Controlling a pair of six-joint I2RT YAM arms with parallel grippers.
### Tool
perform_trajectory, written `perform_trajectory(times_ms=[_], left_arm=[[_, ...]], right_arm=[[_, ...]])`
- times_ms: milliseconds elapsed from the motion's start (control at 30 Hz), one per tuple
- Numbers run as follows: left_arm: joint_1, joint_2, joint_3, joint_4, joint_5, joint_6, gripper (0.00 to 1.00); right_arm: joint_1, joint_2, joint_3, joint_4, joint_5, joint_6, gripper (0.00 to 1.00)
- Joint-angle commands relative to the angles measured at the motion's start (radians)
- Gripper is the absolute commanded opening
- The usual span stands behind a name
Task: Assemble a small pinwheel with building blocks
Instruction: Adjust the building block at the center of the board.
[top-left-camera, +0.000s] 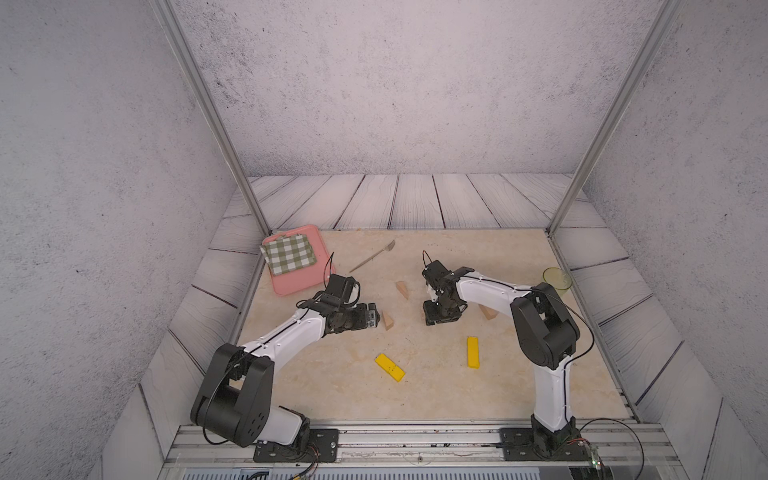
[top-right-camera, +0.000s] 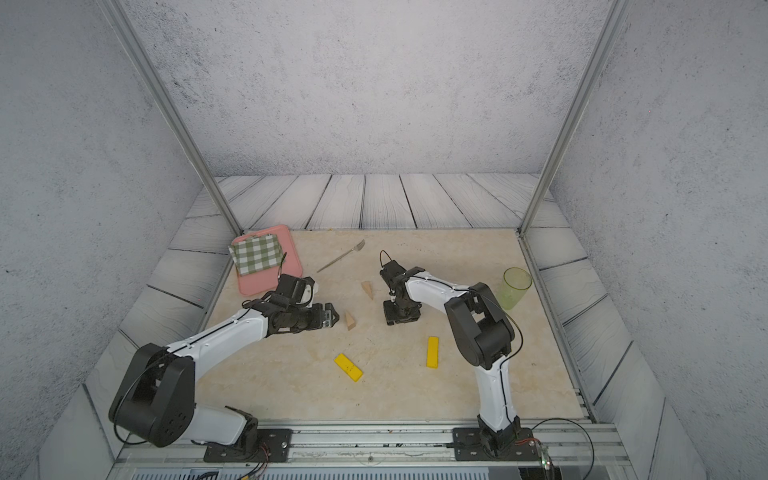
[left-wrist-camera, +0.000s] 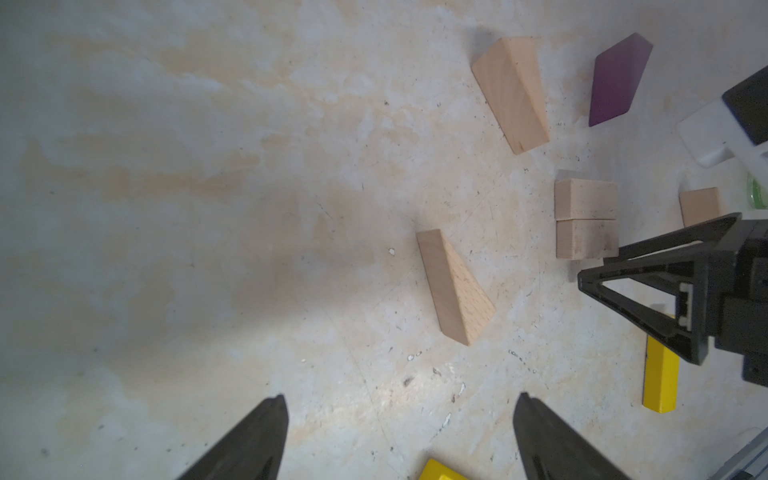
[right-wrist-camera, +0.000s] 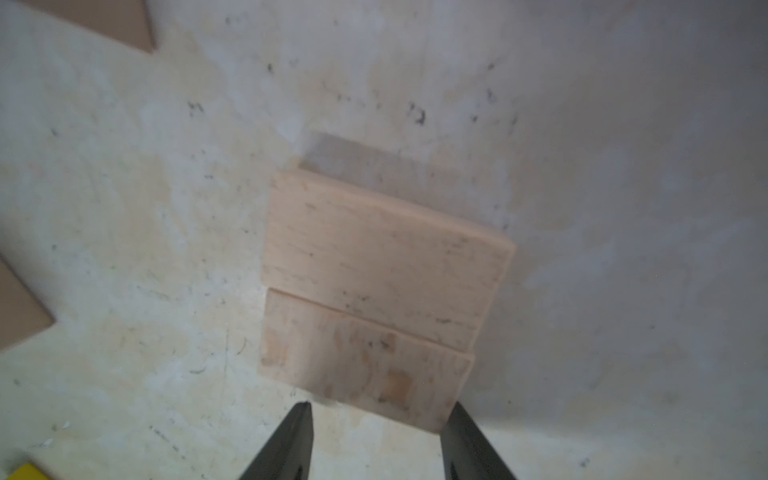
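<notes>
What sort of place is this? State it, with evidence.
Likely a robot test cell: two white-and-black robot arms bolted to an aluminium rail, grey printed backdrop walls on metal posts, tan wooden wedges loose on a beige tabletop.

A cream worktop (top-left-camera: 415, 395), marbled in beige and flecked with dark scuffs, sets off pale tan wood: the farther wedge (top-left-camera: 402, 289), the nearer wedge (top-left-camera: 387, 321) and, in the left wrist view, two rectangular blocks (left-wrist-camera: 586, 199) with faint grey smudges. The purple wedge (left-wrist-camera: 619, 81) is a deep plum. Bright yellow marks the nearer bar (top-left-camera: 390, 367) and the farther bar (top-left-camera: 473, 352). The tray (top-left-camera: 299, 282) is salmon pink, the cloth (top-left-camera: 288, 257) checked green and white. The fork (top-left-camera: 372, 257) is dull grey, the cup (top-left-camera: 557, 280) translucent lime green. The left arm (top-left-camera: 286, 332) and right arm (top-left-camera: 486, 291) are white with black joints. The left end effector (left-wrist-camera: 401, 397) and right end effector (right-wrist-camera: 380, 407) are black. The walls (top-left-camera: 395, 83) are speckled grey.
</notes>
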Motion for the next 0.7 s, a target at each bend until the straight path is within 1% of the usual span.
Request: perform_trajectory(times_ms=[0, 433, 667], left_arm=[[-0.006, 0.015, 0.026, -0.025, -0.005, 0.024, 0.92], [-0.007, 0.005, 0.023, -0.03, -0.003, 0.03, 0.92], [-0.007, 0.003, 0.022, -0.031, -0.006, 0.032, 0.92]], right_arm=[[-0.038, -0.071, -0.018, 0.008, -0.072, 0.041, 0.53], [-0.062, -0.043, -0.009, 0.059, -0.146, 0.06, 0.54], [-0.064, -0.034, 0.0, 0.055, -0.141, 0.056, 0.54]])
